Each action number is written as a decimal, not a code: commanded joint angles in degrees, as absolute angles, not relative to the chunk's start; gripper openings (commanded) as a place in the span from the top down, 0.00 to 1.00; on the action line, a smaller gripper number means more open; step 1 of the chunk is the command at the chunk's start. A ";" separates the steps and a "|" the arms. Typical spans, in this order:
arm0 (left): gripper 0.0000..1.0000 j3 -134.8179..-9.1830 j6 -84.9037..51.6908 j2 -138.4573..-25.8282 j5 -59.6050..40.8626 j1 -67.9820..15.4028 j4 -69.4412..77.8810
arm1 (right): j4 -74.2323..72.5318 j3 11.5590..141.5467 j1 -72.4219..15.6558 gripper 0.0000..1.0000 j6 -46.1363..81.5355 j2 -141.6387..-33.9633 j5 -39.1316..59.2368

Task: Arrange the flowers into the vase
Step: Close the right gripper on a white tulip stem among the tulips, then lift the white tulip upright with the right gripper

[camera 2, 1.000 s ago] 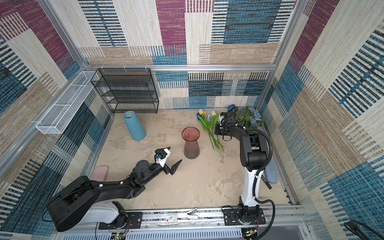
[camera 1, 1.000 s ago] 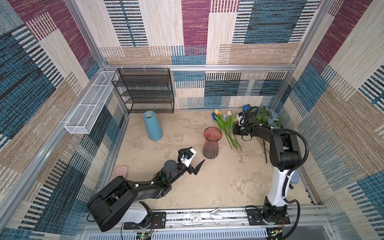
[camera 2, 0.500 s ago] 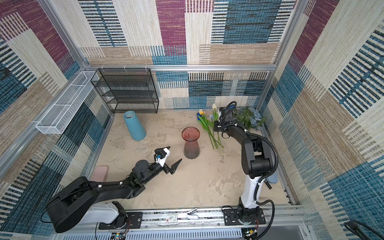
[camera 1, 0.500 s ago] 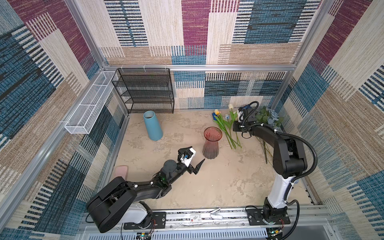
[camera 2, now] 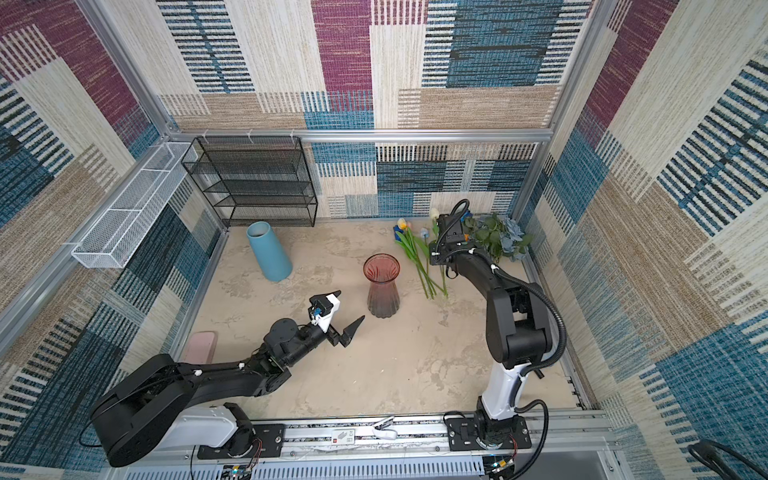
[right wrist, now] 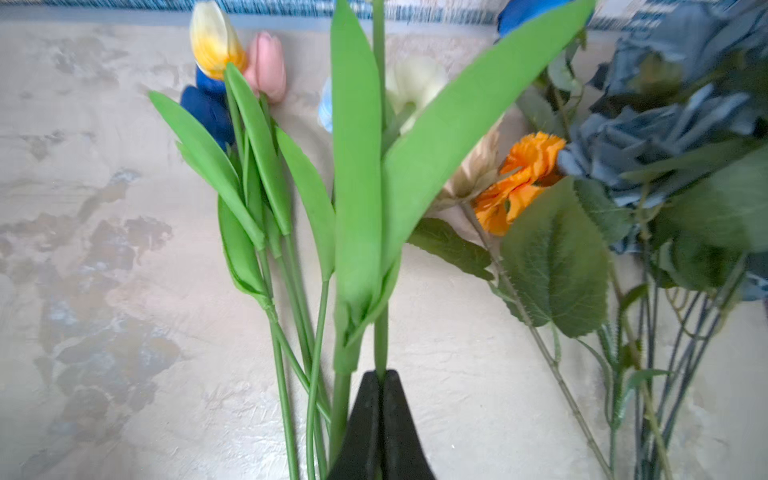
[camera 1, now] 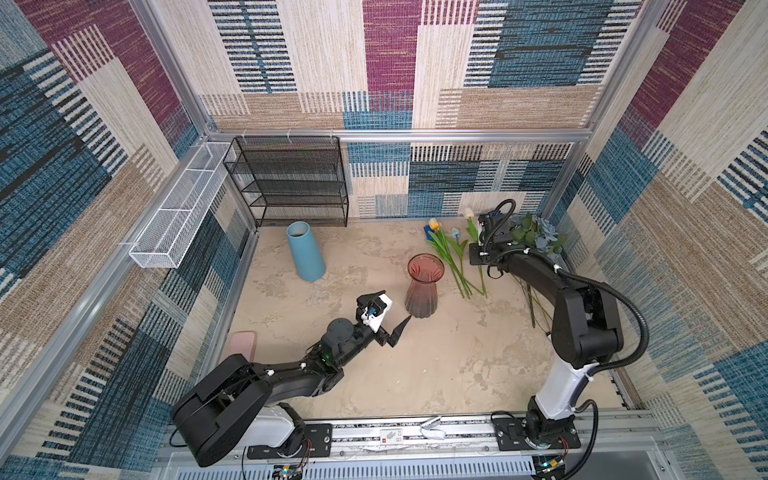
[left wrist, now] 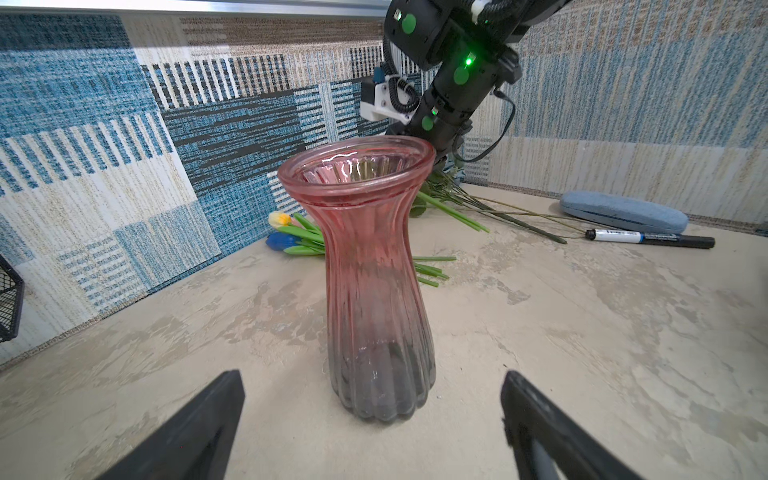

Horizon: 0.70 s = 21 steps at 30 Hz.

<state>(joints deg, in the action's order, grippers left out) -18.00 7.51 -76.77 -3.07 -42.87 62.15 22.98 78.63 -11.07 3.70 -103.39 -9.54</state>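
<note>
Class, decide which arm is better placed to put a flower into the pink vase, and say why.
Right. The right gripper is already shut on a tulip stem among the flowers beside the pink vase. The left gripper is open and empty, facing the vase.

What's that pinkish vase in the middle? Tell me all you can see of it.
The vase looks like ribbed glass, see-through, pink at the flared rim and fading to smoky grey at the base, narrow-waisted. It stands upright and empty on the mottled beige table. Nothing else touches it; the left pincer gapes open just short of it.
</note>
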 commanded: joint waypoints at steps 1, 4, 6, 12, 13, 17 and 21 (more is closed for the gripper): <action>0.01 -18.73 9.05 -76.33 -3.33 -42.89 62.21 | 23.11 81.18 -13.68 1.00 2.34 -103.95 -15.41; 0.01 -18.78 9.13 -76.20 -3.34 -42.89 61.61 | 25.02 82.87 -14.77 1.00 -0.07 -105.24 -17.52; 0.01 -18.55 9.31 -76.37 -3.01 -42.89 62.00 | 22.86 81.21 -14.74 1.00 -1.02 -104.74 -11.23; 0.01 -18.59 9.06 -77.17 -2.98 -42.89 63.27 | 27.25 83.70 -16.85 1.00 -1.63 -112.22 -21.69; 0.01 -18.55 9.07 -77.17 -2.99 -42.89 63.04 | 26.64 83.16 -16.63 1.00 -1.17 -112.04 -19.51; 0.01 -18.16 9.73 -76.44 -2.02 -42.91 62.50 | 24.65 81.39 -16.50 1.00 1.76 -109.52 -14.93; 0.01 -18.02 9.81 -76.11 -1.97 -42.89 62.08 | 28.54 83.68 -14.80 1.00 1.99 -111.41 -9.51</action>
